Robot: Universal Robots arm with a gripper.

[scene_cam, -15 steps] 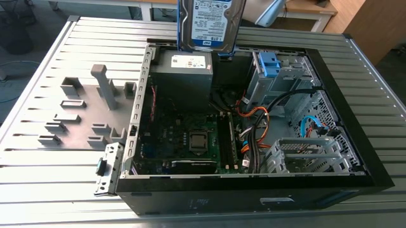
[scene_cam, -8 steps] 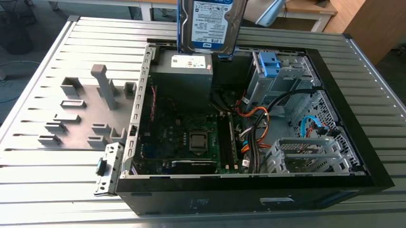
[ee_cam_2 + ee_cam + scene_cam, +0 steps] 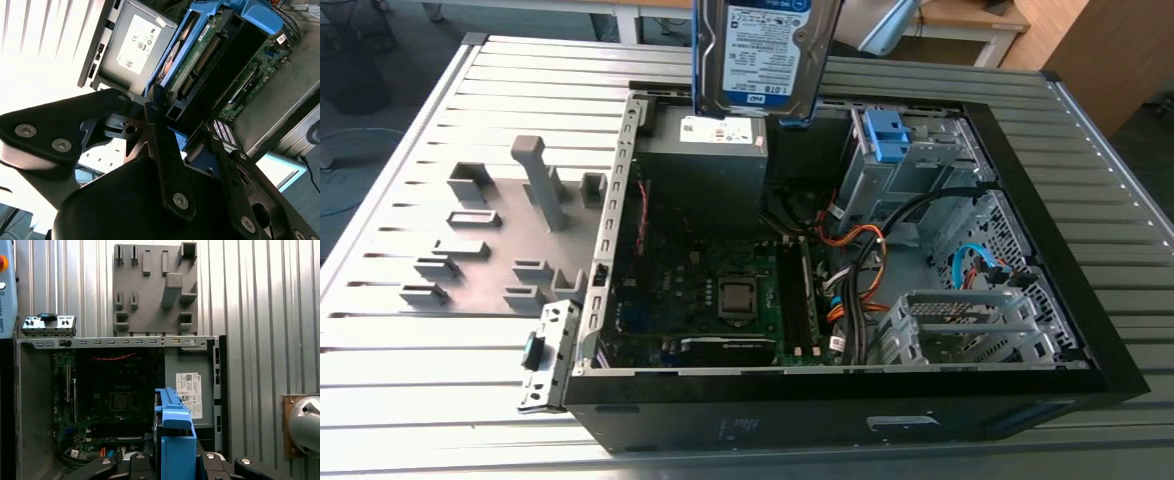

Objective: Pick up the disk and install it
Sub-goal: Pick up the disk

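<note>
Overhead, the gripper (image 3: 175, 461) points straight down at the open computer case (image 3: 1067, 260), which lies on its side on the ribbed metal table (image 3: 400, 350). In the first wrist view the black fingers (image 3: 215, 463) sit on either side of the disk (image 3: 174, 435) and press against its blue side rails, so the jaws are clamped on the drive. The second wrist view shows the same grasp from close up: the gripper (image 3: 184, 135) pinches one short end of the disk (image 3: 197, 60), whose green circuit-board face is turned toward that camera.

In the exterior view the disk (image 3: 758, 55) hangs in the air above the far end of the case, clear of everything inside. It stands upright, its long axis vertical. The white-and-blue label faces the exterior camera, and the lower short end points down toward the grey power supply (image 3: 707, 150). A bare blue bracket (image 3: 886, 135) sits in the case just toward the exterior view's right of the drive's lower end. The motherboard (image 3: 707, 290) lies nearer the camera. A grey fixture plate (image 3: 480, 240) with raised blocks rests on the table at the exterior view's left of the case.
</note>
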